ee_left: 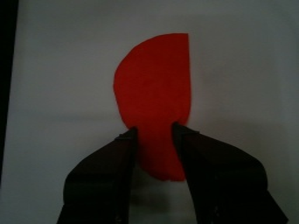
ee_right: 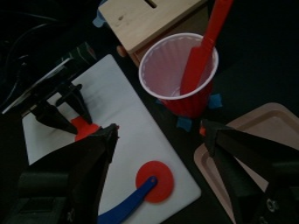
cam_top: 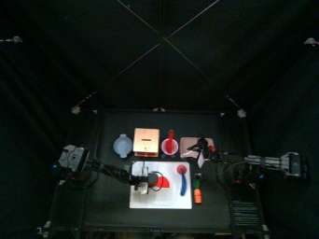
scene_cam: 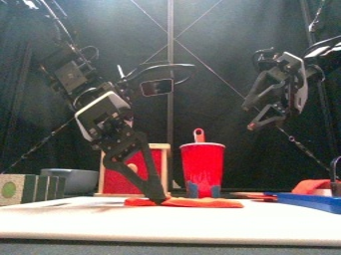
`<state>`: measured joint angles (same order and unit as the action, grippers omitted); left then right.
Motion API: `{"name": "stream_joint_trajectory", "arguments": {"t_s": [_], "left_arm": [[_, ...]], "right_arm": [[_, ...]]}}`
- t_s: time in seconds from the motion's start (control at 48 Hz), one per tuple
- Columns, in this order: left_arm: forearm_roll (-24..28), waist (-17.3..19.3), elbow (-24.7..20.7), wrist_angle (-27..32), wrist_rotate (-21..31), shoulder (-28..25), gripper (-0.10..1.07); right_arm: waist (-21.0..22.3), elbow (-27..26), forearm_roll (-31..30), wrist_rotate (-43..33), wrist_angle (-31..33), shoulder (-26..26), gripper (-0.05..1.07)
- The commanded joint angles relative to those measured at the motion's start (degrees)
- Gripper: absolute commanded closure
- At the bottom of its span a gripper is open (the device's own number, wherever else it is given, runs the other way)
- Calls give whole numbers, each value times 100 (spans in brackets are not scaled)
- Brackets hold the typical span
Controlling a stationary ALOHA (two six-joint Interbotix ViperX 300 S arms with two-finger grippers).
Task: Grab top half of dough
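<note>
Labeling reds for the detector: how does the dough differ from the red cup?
The dough lies flat on the white board; the cup stands upright off the board. The dough is a solid half-disc with one straight edge; the cup is round and hollow, with a red stick inside. The left claw straddles the dough; nothing grips the cup. Both are red.

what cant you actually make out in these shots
- Dough: left wrist view, its near end is hidden by the left gripper straddling it; contact unclear.
- Top view: dough and board too small for detail.
- Front view: the dough is only a thin red strip at table level.
- Right gripper: right wrist view, fingertips run into dark blur.
- Red cup: its base is hidden by its own rim.
</note>
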<state>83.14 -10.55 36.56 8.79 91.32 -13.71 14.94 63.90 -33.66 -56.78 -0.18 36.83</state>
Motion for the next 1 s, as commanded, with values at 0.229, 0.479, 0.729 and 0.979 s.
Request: {"name": "stream_joint_trajectory", "arguments": {"t_s": [0.229, 0.479, 0.729, 0.979], "left_arm": [[26, 26, -62, 650, 0, 202, 25], [281, -123, -114, 1345, -132, 712, 25], [281, -308, -167, 2057, -589, 1063, 25], [360, -712, -308, 3375, -949, 1397, 25]], "right_arm": [[9, -44, 0, -9, -18, 18, -1], [9, -18, 0, -9, -18, 18, -1], [9, -9, 0, -9, -18, 18, -1], [9, 0, 0, -9, -18, 18, -1]]}}
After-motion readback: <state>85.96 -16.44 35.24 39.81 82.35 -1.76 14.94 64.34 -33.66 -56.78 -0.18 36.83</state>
